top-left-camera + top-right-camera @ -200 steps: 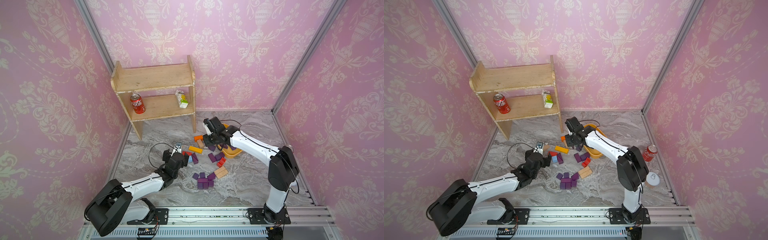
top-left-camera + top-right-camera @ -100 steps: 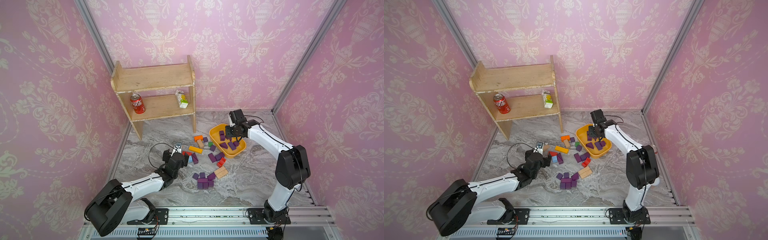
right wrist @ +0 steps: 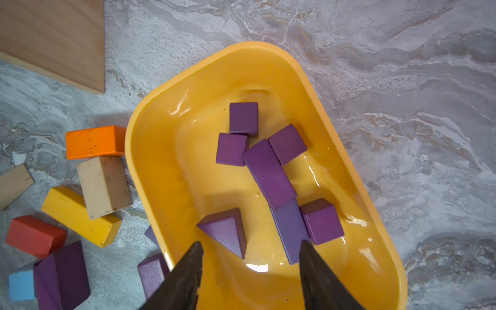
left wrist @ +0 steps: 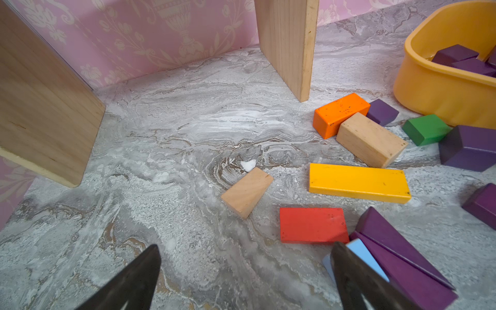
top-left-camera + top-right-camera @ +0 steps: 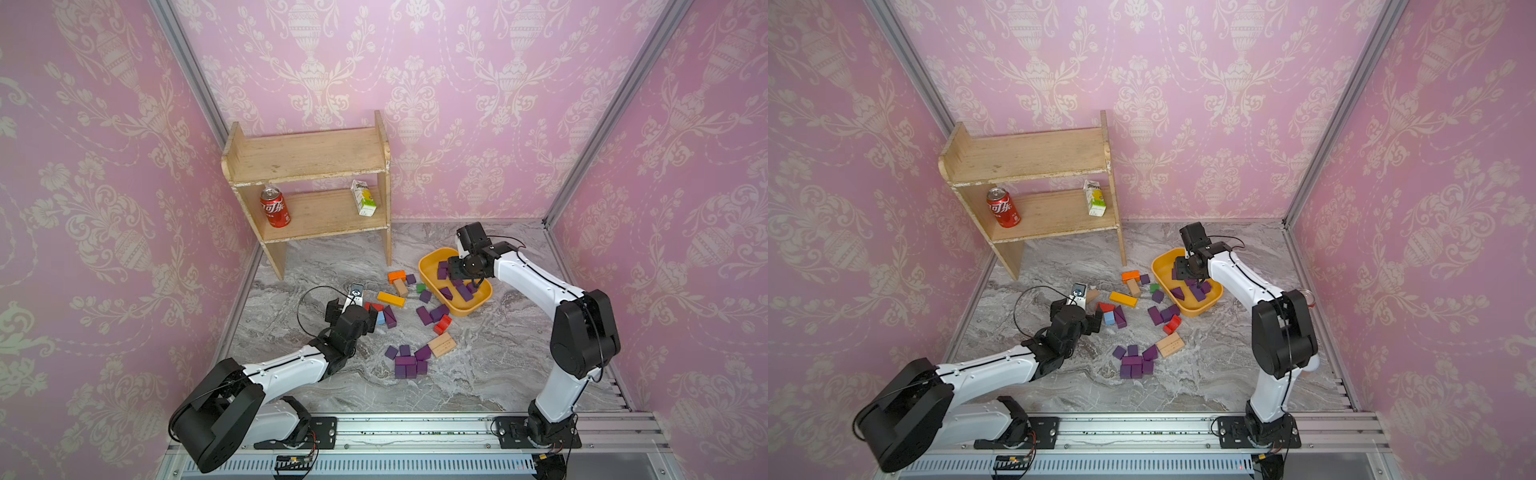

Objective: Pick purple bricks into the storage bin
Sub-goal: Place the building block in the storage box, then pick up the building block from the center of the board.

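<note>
Over the bin [image 3: 161, 174], my right gripper [image 3: 249, 268] is spread with nothing between the fingers; seven purple bricks [image 3: 268, 174] lie inside. More lie loose on the table [image 5: 478, 365] at 7 o'clock from the bin. My left gripper [image 4: 245, 257] is spread wide, empty, just beside the red block [image 4: 312, 225].

Grey marbled table [image 5: 498, 374] carries a shelf [image 5: 307, 156], a bin [image 5: 467, 309] and loose blocks. The bin sits directly below the right gripper [image 3: 251, 243]. Just ahead of the left gripper [image 4: 245, 247]: red block [image 4: 312, 225], tan wedge [image 4: 247, 192], yellow bar [image 4: 358, 182]. Farther ahead: orange block [image 4: 339, 114] with a tan block [image 4: 370, 139] against it, and a green block [image 4: 425, 128] near the bin wall. Purple bricks [image 5: 407, 365] lie scattered between the two grippers. The shelf's lower tier holds a can [image 5: 274, 206] and a carton [image 5: 363, 198].
</note>
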Tool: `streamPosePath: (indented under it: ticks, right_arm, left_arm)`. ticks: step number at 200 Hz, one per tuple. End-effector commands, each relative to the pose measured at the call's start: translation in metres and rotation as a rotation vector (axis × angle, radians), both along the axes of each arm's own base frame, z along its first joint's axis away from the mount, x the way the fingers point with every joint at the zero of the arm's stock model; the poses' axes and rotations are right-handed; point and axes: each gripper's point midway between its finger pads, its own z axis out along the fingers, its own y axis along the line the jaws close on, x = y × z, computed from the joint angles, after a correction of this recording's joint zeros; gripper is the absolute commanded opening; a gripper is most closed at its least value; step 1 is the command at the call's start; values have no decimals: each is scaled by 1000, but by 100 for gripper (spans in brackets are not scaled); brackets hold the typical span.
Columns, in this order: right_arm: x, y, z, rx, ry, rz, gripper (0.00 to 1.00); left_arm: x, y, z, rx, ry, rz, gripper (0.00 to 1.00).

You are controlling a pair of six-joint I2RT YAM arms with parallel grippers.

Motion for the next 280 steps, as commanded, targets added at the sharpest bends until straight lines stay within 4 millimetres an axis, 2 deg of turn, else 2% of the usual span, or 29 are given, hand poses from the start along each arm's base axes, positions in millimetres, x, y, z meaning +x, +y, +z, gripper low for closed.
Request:
streamPosePath:
  ticks: [1, 30, 43, 44, 46, 58, 75, 92, 109, 142, 165, 195, 214, 230, 248, 280]
  right_arm:
    - [-38, 32, 16, 65, 4, 86, 57]
    - [-89, 61, 8, 70, 44, 169, 54]
    - [-105, 71, 5, 92, 59, 196, 53]
    - [-112, 70, -4, 85, 81, 198, 53]
    - [-116, 71, -7, 87, 89, 205, 53]
    - [-133, 80, -13, 98, 102, 264, 53]
    - [-151, 83, -21, 64, 102, 337, 53]
    - [-164, 77, -30, 18, 110, 405, 53]
    - [-171, 68, -33, -28, 84, 466, 53]
    - [-185, 77, -22, -5, 3, 683, 56]
    - [-189, 81, -20, 5, -26, 746, 58]
    - [-193, 84, -31, 14, 2, 772, 58]
    - [-190, 81, -46, -15, 49, 744, 58]
    - [-193, 88, -53, -15, 78, 780, 57]
    - [-196, 96, -56, -28, 70, 822, 58]
    - [-194, 99, -60, -83, 71, 839, 59]
  left_arm:
    - [4, 2, 1, -2, 10, 25, 99]
    - [4, 2, 1, -3, 11, 23, 99]
    - [4, 2, 2, -8, 9, 23, 99]
    - [4, 2, 2, -9, 8, 22, 99]
    - [4, 2, 2, -10, 8, 22, 99]
    - [3, 1, 3, -16, 8, 18, 99]
    - [3, 1, 4, -21, 6, 15, 99]
    - [3, -2, 6, -33, 5, 1, 99]
    - [3, -4, 5, -41, 9, -10, 99]
    - [2, -22, 6, -63, 21, -108, 99]
    - [-3, -41, 9, -66, 30, -239, 99]
    - [-9, -37, 21, -75, 18, -241, 99]
    - [-16, -42, 30, -107, 9, -286, 99]
    - [-22, -46, 36, -147, 9, -317, 99]
    - [-24, -43, 37, -144, -13, -313, 99]
    - [-23, -39, 37, -134, -11, -291, 99]
